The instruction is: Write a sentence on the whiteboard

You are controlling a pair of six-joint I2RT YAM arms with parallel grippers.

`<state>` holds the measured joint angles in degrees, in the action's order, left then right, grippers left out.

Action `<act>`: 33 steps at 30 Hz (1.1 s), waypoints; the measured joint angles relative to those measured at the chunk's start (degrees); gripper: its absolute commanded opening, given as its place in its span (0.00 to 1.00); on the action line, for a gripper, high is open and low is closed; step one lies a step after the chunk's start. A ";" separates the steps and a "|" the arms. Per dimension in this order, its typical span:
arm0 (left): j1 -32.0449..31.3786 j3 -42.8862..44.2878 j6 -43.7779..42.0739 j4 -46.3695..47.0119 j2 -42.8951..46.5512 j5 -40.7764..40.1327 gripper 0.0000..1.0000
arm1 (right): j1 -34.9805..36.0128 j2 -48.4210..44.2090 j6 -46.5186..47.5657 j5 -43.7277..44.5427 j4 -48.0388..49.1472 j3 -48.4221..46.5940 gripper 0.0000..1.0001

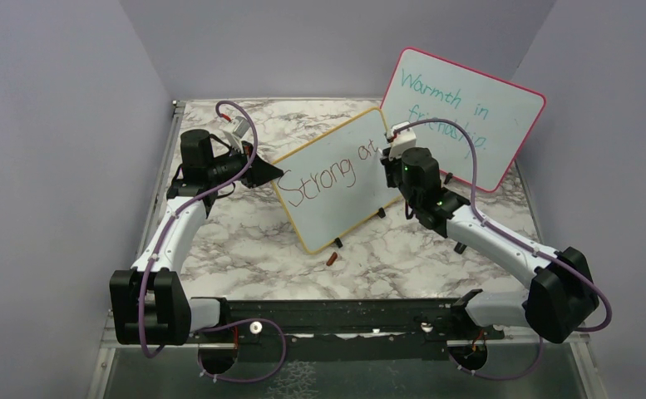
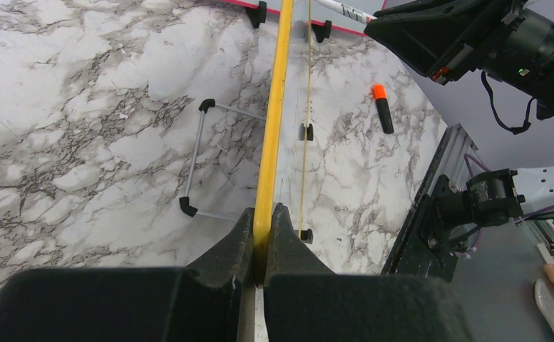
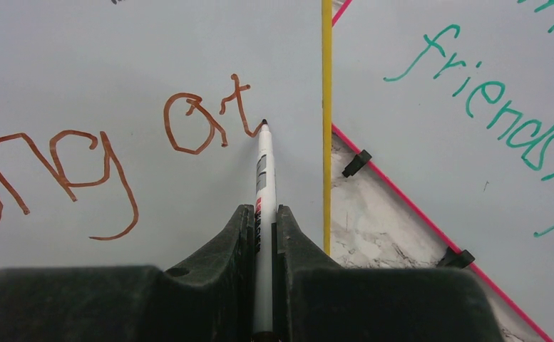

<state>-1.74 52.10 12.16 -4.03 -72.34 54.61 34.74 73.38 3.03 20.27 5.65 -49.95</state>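
Writing: right pincer (image 3: 262, 217) pinching marker (image 3: 264, 160), tip beside "at" on whiteboard (image 3: 117, 50).
Bracing: left pincer (image 2: 262, 224) clamping the whiteboard's yellow edge.
Risk: hard pressing could tip it, smearing letters.

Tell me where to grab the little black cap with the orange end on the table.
Grip the cap across its black middle, coming straight down from above. It lies flat on the table, long and slim, with bare marble on both sides.

Open bench (image 1: 244, 241) front-left of the whiteboard (image 1: 336, 187). Close behind its right end stands the pink board (image 1: 469, 108); marker cap (image 1: 331, 259) lies near its feet.
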 measured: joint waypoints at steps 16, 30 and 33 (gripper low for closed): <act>0.00 0.39 -1.36 -0.20 0.33 -3.37 0.31 | 0.00 -8.02 -0.59 -2.16 -2.49 0.44 0.01; -0.15 -7.65 7.74 7.87 7.39 -9.46 0.33 | 0.02 -13.31 -2.16 -8.15 -5.46 3.17 0.01; -0.13 -10.05 10.27 10.36 8.96 -10.10 0.33 | 0.02 -13.88 -2.19 -9.70 -5.57 3.52 0.01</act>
<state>-1.87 42.04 22.44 6.33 -63.37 44.51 34.76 59.51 0.84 10.57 0.08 -46.44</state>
